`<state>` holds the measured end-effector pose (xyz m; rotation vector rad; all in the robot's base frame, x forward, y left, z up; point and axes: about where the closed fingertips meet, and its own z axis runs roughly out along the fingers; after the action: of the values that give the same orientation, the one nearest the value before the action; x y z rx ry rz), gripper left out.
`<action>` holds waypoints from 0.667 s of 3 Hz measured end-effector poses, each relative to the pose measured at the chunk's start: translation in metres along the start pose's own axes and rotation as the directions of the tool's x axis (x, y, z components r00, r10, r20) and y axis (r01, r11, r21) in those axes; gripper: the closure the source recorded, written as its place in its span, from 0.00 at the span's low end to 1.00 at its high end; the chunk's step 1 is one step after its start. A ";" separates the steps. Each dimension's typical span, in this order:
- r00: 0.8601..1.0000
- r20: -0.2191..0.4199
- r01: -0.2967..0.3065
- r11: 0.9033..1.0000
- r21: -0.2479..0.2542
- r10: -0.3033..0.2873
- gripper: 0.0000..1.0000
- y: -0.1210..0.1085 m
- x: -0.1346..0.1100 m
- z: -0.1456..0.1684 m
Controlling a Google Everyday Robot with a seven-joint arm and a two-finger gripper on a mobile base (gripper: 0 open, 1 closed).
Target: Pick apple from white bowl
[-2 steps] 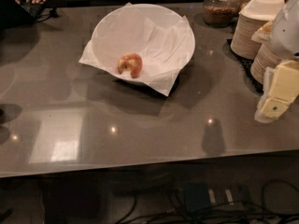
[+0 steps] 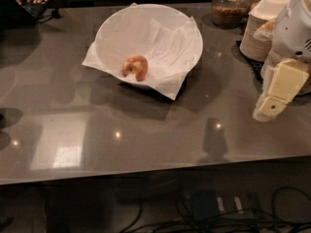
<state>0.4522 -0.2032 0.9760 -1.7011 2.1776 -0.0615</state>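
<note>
At the right edge of the counter (image 2: 146,140), just in front of the stacked paper plates (image 2: 251,40), the hand (image 2: 269,106) is hanging tip-down, well apart from the white bowl (image 2: 146,7). It is open, and nothing is showing in its hold. The apple (image 2: 135,67) is lying inside the bowl, low on the near-left slope, on the crinkled paper liner (image 2: 167,79), its pale bitten hollow facing the camera.

The reach is looking like the step in hand. Doing it well probably means travelling left above the rim, then coming down from overhead rather than across the wall, so the bowl is not getting nudged. I would be closing on the intact red-and-yellow flanks, not across the hollow, where the grip would likely be slipping on wet flesh.

The bowl is wide, round and smooth-walled, so the small, lopsided apple may be rolling if touched off-centre. The liner is thin and creased, its corners overhanging the rim; it could be lifting with the fruit. The counter is dark, glossy and hard.
</note>
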 end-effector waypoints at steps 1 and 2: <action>0.997 0.082 0.001 1.000 0.002 -0.001 0.00 -0.017 -0.023 0.015; 0.988 0.156 -0.001 1.000 -0.004 0.002 0.00 -0.036 -0.051 0.032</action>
<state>0.5054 -0.1588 0.9694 -1.6476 2.0653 0.0739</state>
